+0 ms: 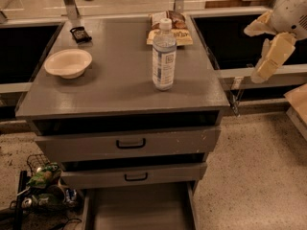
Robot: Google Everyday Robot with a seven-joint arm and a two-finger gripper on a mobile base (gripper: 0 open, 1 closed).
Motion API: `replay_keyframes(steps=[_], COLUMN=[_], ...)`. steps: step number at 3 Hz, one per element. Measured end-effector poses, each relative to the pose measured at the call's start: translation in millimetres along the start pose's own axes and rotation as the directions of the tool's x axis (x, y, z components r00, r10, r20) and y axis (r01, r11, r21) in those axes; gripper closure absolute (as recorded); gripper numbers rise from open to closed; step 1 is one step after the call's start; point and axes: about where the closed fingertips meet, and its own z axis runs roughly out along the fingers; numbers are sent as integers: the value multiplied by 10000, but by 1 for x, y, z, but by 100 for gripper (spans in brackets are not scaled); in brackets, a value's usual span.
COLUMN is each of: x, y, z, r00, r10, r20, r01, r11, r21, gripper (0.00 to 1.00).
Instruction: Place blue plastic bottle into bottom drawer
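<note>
The blue plastic bottle [164, 56], clear and ribbed with a white cap and a pale label, stands upright on the grey cabinet top [120, 87], right of centre. The bottom drawer [139, 211] is pulled out at the foot of the cabinet, and its flat floor is bare. My gripper [253, 54], with cream-coloured fingers, hangs in the air beyond the cabinet's right edge, about level with the bottle and well apart from it. It is open and holds nothing.
A cream bowl [68, 62] sits on the left of the top, a small black object [80, 33] at the back left, and a snack bag [171, 28] behind the bottle. The two upper drawers [130, 143] are slightly ajar. A wire basket of clutter [43, 190] is on the floor at left.
</note>
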Motion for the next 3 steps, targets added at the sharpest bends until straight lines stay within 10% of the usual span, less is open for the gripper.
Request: replay_keyframes(steps=[2,3], x=[-81,-82], y=[-31,-38], z=[21,23], r00=[9851,9845], r10=[-951,-909], r20=[1436,1499], r01=[1004,933], r11=[9945,9956], r21=[-303,-96], gripper=[0,0])
